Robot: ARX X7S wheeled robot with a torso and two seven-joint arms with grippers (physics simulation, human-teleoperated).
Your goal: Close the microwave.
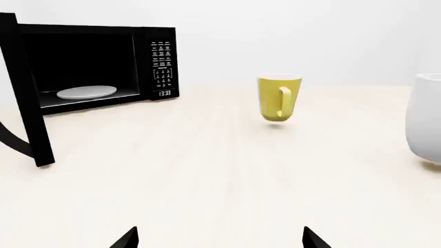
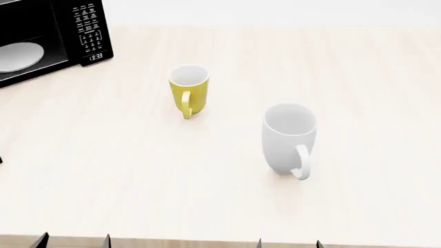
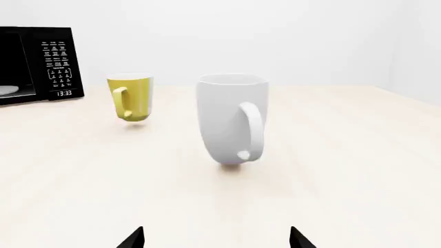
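Observation:
The black microwave (image 1: 155, 62) stands at the table's far left with its door (image 1: 28, 93) swung wide open, edge-on in the left wrist view. The white turntable plate (image 1: 86, 92) shows inside. In the head view the microwave (image 2: 86, 31) is at the top left corner, and it shows in the right wrist view (image 3: 59, 62) too. My left gripper (image 1: 219, 240) is open and empty, low over the table's near edge, well short of the door. My right gripper (image 3: 216, 240) is open and empty, facing the white mug. In the head view only the tips of the left gripper (image 2: 73, 241) and right gripper (image 2: 288, 243) show.
A yellow mug (image 2: 188, 90) stands mid-table, right of the microwave. A larger white mug (image 2: 289, 138) stands nearer, in front of my right gripper. The light wooden table (image 2: 138, 181) has its near edge just under the fingertips.

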